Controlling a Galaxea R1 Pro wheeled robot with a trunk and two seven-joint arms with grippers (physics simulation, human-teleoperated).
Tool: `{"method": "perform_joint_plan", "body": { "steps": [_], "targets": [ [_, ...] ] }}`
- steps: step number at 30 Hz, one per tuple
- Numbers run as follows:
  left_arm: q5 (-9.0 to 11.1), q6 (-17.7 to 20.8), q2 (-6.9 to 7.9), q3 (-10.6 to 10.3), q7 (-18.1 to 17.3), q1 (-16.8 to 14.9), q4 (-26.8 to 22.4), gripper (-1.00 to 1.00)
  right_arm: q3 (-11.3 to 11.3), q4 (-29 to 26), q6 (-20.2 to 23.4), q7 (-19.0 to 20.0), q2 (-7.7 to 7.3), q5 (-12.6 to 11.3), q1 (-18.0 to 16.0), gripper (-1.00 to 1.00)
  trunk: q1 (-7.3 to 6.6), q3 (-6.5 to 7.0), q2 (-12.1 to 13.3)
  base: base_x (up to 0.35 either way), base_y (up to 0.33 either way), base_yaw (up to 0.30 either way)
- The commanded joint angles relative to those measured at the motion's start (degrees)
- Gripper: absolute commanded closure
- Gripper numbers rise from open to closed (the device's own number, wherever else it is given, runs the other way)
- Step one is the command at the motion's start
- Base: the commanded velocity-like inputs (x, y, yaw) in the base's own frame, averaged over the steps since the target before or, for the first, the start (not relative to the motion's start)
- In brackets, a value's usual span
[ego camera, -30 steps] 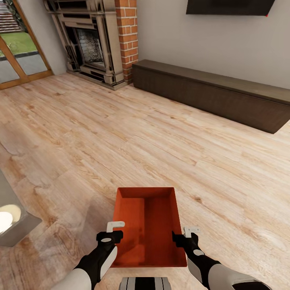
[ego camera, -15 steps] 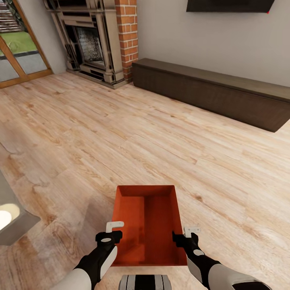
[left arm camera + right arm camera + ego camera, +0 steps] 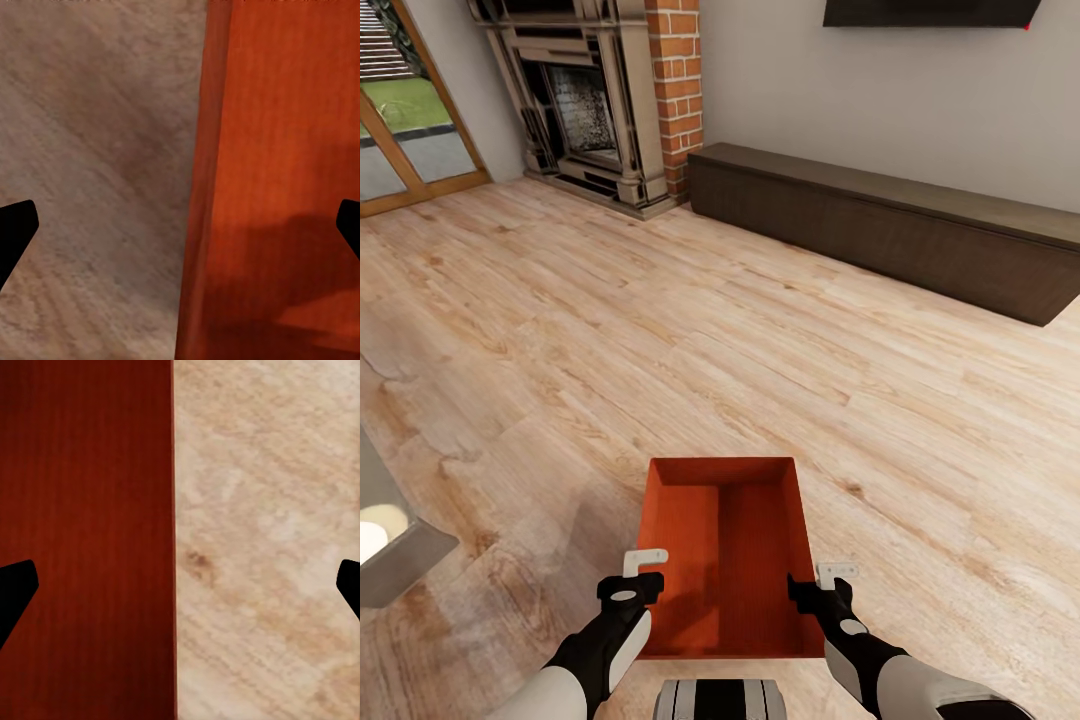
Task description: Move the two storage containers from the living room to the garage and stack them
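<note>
No writing is readable anywhere. The light wood plank floor (image 3: 660,330) runs to one red-brick fireplace (image 3: 600,100) at the far left and one long dark low cabinet (image 3: 890,230) at the far right. One red-orange open-topped rectangular storage container (image 3: 725,560), holding nothing, sits near centre between the left gripper (image 3: 645,565) and right gripper (image 3: 825,580); each gripper's fingers are spread apart, straddling a side wall.
</note>
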Motion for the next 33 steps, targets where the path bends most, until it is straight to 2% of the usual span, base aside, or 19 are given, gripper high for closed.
{"method": "perform_joint_plan", "body": {
  "steps": [1,16,17,18,33],
  "targets": [
    [0.54,0.27,0.06,-0.48,0.48,-0.02,-0.10,-1.00,0.29,0.06,-0.16,-0.27,0.02,-0.11,-0.03,-1.00,-0.01,-0.04,-0.01,0.000,0.000,0.000],
    [0.46,0.25,0.14,-0.56,0.57,-0.02,0.26,-1.00,0.29,0.06,-0.16,-0.20,0.04,-0.01,-0.03,-1.00,-0.01,-0.04,-0.01,0.000,0.000,0.000],
    [0.46,0.25,0.14,-0.54,0.57,-0.02,0.27,-1.00,0.29,0.06,-0.16,-0.19,0.05,-0.01,-0.03,1.00,-0.01,-0.04,-0.01,0.000,0.000,0.000],
    [0.50,0.27,0.14,-0.55,0.57,-0.02,0.29,1.00,0.29,0.06,-0.19,-0.21,0.07,-0.01,-0.03,1.00,-0.01,-0.04,-0.01,0.000,0.000,0.000],
    [0.45,0.31,0.07,-0.72,0.56,-0.02,0.64,1.00,0.29,0.06,-0.42,-0.26,0.10,-0.11,-0.03,1.00,-0.01,-0.04,-0.01,0.000,0.000,0.000]
  ]
}}
